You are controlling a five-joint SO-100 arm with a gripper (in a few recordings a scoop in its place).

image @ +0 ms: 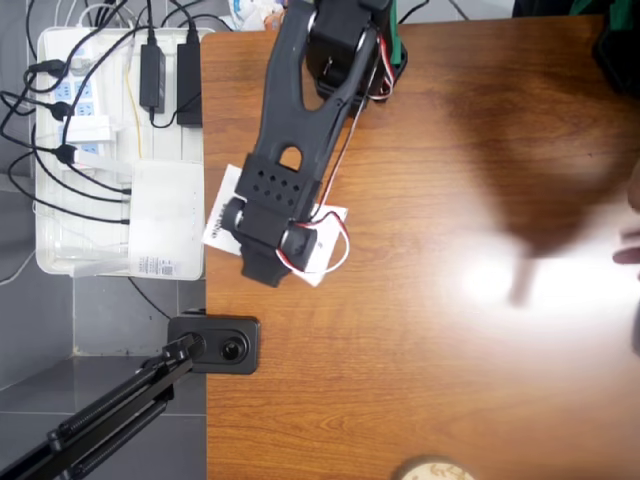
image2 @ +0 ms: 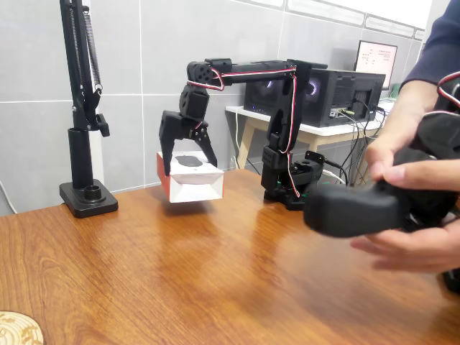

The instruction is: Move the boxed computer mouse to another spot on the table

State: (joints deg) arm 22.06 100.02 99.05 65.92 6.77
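The boxed computer mouse [image2: 194,190] is a flat white box with an orange-red side and a dark mouse pictured on top. In the fixed view it hangs a little above the table [image2: 215,280], near the back left. My black gripper [image2: 189,164] is shut on it, one finger on each side. In the overhead view the gripper [image: 265,240] covers most of the box [image: 222,218], whose white corners stick out near the left edge of the table [image: 450,350].
A white tray [image: 60,255] of power strips and cables sits off the table's left edge. A black camera stand base [image: 215,345] [image2: 88,198] stands by the box. The arm's base [image: 355,50] [image2: 287,190] is at the back. A round pale coaster [image: 435,470] lies at the front edge.
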